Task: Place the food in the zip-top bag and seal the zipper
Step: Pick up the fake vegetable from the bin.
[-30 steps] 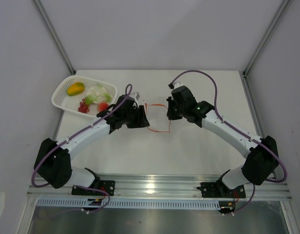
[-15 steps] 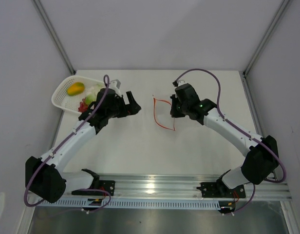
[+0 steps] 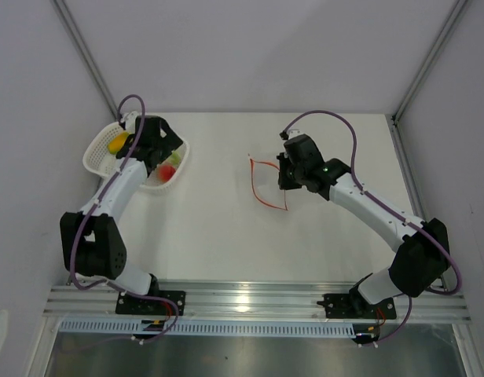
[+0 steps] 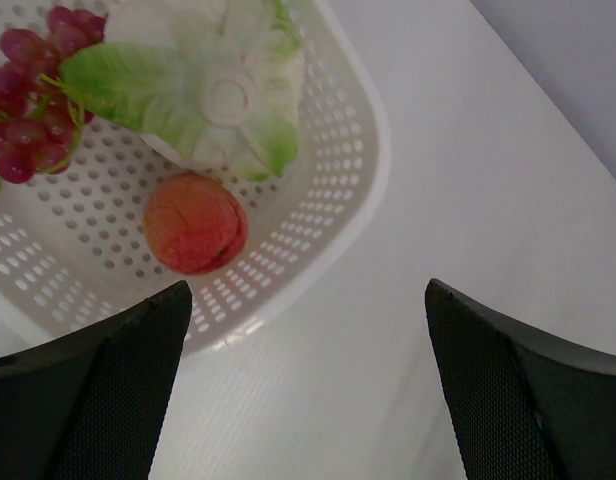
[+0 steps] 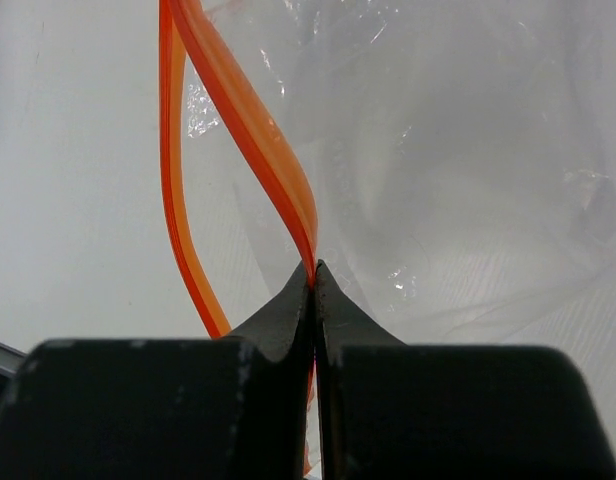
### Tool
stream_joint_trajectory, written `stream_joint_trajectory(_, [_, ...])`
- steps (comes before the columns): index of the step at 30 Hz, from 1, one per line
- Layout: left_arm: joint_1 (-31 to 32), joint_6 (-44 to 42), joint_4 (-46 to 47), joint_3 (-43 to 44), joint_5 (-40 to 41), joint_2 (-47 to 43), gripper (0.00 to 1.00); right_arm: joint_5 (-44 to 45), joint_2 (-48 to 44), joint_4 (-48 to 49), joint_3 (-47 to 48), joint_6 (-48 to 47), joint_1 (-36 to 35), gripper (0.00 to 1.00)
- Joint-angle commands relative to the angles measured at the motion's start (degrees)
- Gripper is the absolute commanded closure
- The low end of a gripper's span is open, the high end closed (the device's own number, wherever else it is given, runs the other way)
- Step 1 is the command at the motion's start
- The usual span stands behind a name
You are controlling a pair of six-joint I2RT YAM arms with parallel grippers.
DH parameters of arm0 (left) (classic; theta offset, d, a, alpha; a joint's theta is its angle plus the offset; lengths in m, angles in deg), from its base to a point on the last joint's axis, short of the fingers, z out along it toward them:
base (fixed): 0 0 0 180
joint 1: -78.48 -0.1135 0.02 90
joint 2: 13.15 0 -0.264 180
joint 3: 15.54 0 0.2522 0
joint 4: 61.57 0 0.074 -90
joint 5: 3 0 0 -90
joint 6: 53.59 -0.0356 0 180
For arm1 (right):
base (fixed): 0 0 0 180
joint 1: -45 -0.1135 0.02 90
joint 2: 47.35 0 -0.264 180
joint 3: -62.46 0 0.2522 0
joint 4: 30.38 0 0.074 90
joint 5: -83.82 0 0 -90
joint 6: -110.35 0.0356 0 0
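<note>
Top view: the white plastic mesh basket (image 3: 97, 149) sits at ten o'clock on the smooth white table (image 3: 226, 236). The left pincer (image 4: 305, 300) hangs right over the basket, its jaws wide apart and gripping nothing. Its black, finely textured fingers (image 4: 108, 390) frame the bottom of the wrist view.

From the gap between them, the red-orange round fruit (image 4: 195, 222), matte and dimpled, lies at about eleven o'clock on the perforated basket floor. Beyond it, at twelve, is the white-and-green vegetable (image 4: 218, 90), leafy and ruffled. The red grape bunch (image 4: 33, 110), a glossy cluster of beads, is out at ten o'clock. The yellow-orange mango (image 3: 118, 142) peeks out beside the arm at the basket's far-left end.

Across the table, the right pincer (image 5: 313, 272) is shut tight on the zipper (image 5: 278, 170). This is a thin red-orange ribbed strip that curves up and away from the tips toward eleven o'clock. The zip-top bag (image 5: 468, 180), clear and crinkly with bright creases, spreads at one to two o'clock of the tips. From above, the orange mouth makes an open loop at nine o'clock of that pincer, just right of the table's middle. The clear film barely shows there.
</note>
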Motion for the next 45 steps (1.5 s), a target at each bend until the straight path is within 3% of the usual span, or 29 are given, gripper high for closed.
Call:
stream_joint_trajectory(1, [-2.15, 4.47, -2.24, 5.67, 6.84, 4.36, 0.01, 1.07, 0.28, -0.12, 1.11, -1.23, 0.91, 1.0])
stream_joint_trajectory(11, [-9.0, 14.49, -9.62, 17.53, 7.38, 18.69, 0.01, 0.63, 1.87, 0.23, 0.58, -1.4, 1.44, 1.0])
stream_joint_trajectory(23, [-11.55, 19.33, -6.38, 22.28, 0.44, 28.8, 0.0, 0.54, 2.75, 0.67, -0.48, -1.93, 2.32, 1.0])
stream_joint_trajectory(42, [-13.67, 19.59, 5.22, 17.28, -7.73, 31.79, 0.0, -0.69, 3.89, 1.2, -0.57, -2.28, 2.76, 1.0])
stream_joint_trajectory(45, [-13.66, 20.12, 6.63, 16.05, -8.35, 31.88, 0.07, -0.42, 3.71, 0.94, -0.48, -2.28, 2.76, 1.0])
